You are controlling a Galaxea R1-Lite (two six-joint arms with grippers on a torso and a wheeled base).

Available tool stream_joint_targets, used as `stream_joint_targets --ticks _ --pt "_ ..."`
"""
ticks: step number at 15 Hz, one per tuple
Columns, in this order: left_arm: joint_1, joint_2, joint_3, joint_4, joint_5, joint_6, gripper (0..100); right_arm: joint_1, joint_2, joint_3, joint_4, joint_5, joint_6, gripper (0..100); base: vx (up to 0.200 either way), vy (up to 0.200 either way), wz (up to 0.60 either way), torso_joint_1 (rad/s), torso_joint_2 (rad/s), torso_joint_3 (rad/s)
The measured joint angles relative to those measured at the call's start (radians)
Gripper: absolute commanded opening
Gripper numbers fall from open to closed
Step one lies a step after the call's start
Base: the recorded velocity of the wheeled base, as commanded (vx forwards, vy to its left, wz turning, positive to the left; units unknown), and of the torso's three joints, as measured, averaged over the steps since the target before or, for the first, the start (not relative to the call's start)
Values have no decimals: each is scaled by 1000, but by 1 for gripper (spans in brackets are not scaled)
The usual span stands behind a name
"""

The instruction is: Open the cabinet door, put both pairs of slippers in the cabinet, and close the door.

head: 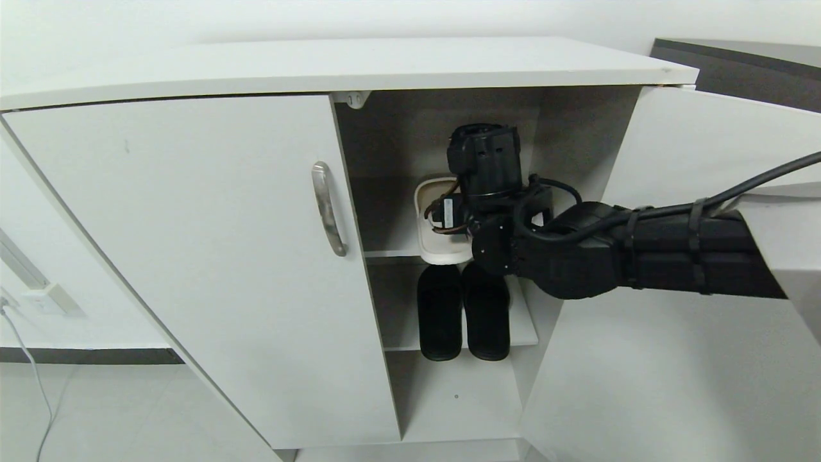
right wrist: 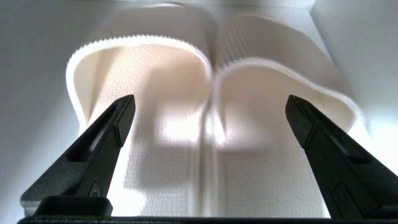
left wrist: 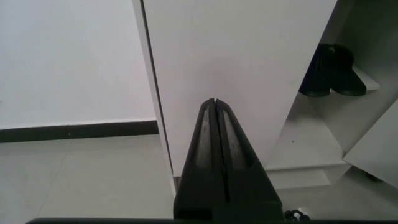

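At mid-frame our right gripper (right wrist: 209, 102), jaws apart, faces the white slippers (right wrist: 174, 143), which we judge light, soft, best pinched at the heels.

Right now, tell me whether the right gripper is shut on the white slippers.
No, the right gripper is open, fingers wide apart at the white slippers.

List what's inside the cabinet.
Black slippers on the lower shelf; white slippers above, at the open right tool. The arm covers part of them; the shut left door hides the rest.
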State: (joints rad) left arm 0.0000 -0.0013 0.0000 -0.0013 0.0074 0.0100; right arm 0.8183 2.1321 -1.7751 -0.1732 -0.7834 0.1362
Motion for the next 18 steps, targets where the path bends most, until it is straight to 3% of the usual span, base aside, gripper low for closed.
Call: stream_joint_targets --ticks 10,11,14,18 --pt "0 0 0 0 0 -4 0 85 -248 455 -214 3 -1 100 0 0 0 0 0 0" --pt "0 0 0 0 0 -5 0 98 -273 505 -233 7 -1 0 0 0 0 0 0 0" --pt "0 0 0 0 0 -5 0 126 -319 600 -355 25 -3 0 0 0 0 0 0 0" --pt "0 0 0 0 -1 -5 0 137 -364 716 -407 114 1 0 0 0 0 0 0 0"
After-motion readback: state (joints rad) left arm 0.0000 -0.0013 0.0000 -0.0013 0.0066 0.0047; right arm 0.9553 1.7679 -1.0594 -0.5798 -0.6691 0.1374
